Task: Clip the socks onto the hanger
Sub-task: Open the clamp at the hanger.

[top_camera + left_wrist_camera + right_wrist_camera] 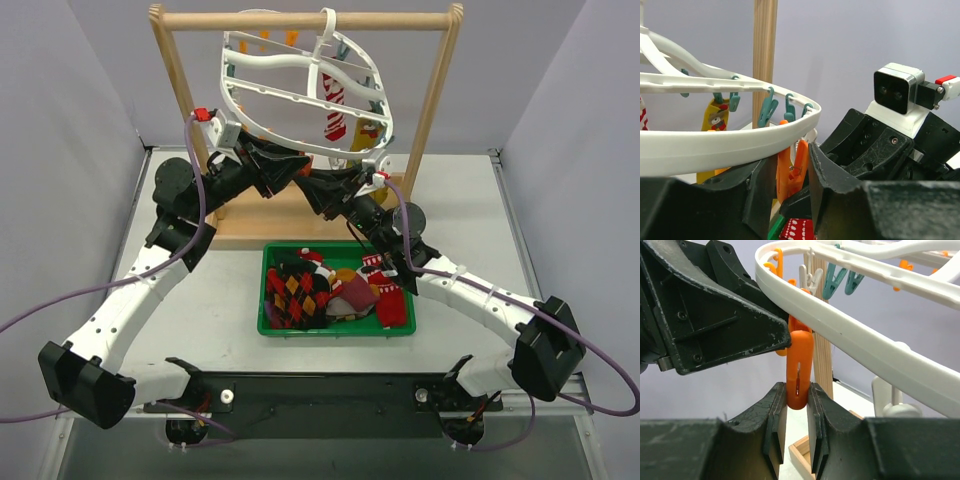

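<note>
low end of orange clip (799,367) clamped in right tool (796,397) | clip springy, likely opened by pinching the top prongs | left tool (790,175): grip can't be told | red sock (797,231) floppy, best taken by cuff

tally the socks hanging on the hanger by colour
red-white striped sock: 1
yellow sock: 1
total hanging on the hanger: 2

The hanger (865,347) rim and the left jaws crowd the orange clip (799,365).
</note>
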